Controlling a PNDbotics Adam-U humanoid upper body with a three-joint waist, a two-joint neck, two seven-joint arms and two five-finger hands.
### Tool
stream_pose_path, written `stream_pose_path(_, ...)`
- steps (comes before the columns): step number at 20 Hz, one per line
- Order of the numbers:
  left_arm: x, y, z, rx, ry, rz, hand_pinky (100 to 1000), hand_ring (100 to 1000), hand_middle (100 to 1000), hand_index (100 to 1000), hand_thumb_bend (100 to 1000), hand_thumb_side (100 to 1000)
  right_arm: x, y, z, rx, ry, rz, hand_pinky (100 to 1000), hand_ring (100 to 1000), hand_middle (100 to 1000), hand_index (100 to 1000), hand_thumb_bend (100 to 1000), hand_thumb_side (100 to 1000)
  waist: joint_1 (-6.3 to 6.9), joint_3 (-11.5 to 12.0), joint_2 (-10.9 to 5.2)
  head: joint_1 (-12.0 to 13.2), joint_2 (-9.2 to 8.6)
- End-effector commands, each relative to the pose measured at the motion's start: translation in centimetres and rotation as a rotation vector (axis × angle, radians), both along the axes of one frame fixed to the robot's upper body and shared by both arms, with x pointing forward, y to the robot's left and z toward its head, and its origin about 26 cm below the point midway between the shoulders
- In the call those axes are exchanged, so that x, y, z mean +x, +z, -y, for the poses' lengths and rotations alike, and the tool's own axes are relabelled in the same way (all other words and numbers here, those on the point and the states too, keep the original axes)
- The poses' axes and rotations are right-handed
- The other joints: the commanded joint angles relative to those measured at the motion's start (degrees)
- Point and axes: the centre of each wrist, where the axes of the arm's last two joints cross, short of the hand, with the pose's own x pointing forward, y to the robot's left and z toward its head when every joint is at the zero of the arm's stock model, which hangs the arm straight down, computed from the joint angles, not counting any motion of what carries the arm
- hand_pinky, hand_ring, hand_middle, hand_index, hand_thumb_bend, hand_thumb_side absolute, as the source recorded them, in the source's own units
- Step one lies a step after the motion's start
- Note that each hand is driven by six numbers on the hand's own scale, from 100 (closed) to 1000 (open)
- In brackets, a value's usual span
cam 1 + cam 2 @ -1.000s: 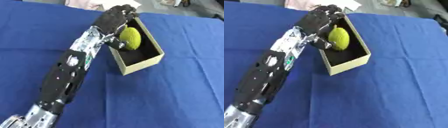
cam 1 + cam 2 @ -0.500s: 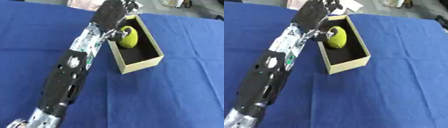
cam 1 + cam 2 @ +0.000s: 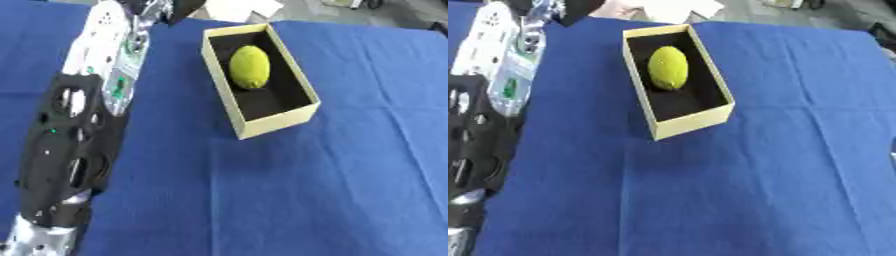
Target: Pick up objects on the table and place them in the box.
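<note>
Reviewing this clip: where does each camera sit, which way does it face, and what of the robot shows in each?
Left eye view: in the head, looking down at the blue table; the left arm runs up the left side.
Right eye view: beside it, same downward aim; the arm sits closer to the left edge.
Both share the box holding the yellow-green ball.

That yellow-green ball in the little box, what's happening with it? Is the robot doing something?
The yellow-green ball lies inside the open tan box, which sits on a blue tablecloth. Nothing is touching the ball. The robot's left arm stretches up the left side of the view, off to the side of the box; its robot hand is mostly cut off at the top edge, so its fingers can't be judged. The other hand isn't in view. No other loose objects show on the cloth.
</note>
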Motion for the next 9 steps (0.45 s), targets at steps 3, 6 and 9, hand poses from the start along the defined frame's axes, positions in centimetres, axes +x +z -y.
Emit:
stream_pose_path(3,-1.8,1.1,-3.6,-0.103,0.039,0.064,658,704,614,708,100,100,-0.7,1.4,1.3,-0.064,-0.064,0.045,818,829,671,816,100,585,0.97,3.7,-2.17,-5.1,1.02)
stream_pose_path(6,-2.5,0.0,-5.3,-0.124,0.063,0.079,660,709,621,712,100,100,-0.8,1.7,1.7,-0.067,-0.092,0.058,817,828,672,816,100,588,1.04,6.6,-1.98,-7.8,0.68)
stream_pose_path(9,-3.4,-1.1,-7.0,-0.141,0.087,0.089,662,710,623,714,100,100,-0.7,2.2,1.7,-0.056,-0.099,0.083,817,828,674,816,100,591,1.09,7.4,-1.57,-8.7,-0.03)
